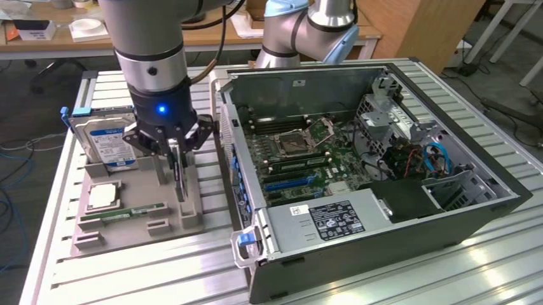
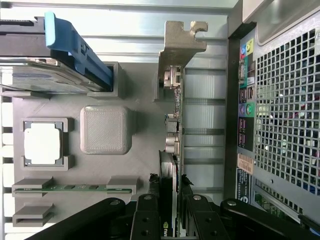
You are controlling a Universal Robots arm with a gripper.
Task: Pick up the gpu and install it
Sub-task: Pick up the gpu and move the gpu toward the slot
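Silvery metal marks the bracket (image 2: 179, 45) at one end of the gpu (image 2: 175, 125), which stands on edge in the grey fixture (image 2: 135, 90), just beside the open computer case (image 2: 240, 125). Your gripper (image 1: 174, 155) straddles the card from above, and in the wrist view its fingers (image 2: 145, 215) look pressed against both faces, so I judge it clamped on the gpu.

Watch the hold. The pads meet the card well away from the bracket, so the heavier bracket end may sag or swing as you lift. A tilted card can bind in the fixture's slot and drag the whole fixture with it. The case wall is close, so any swing toward it risks a knock. The hard drive (image 1: 106, 136) stands near on the other side.
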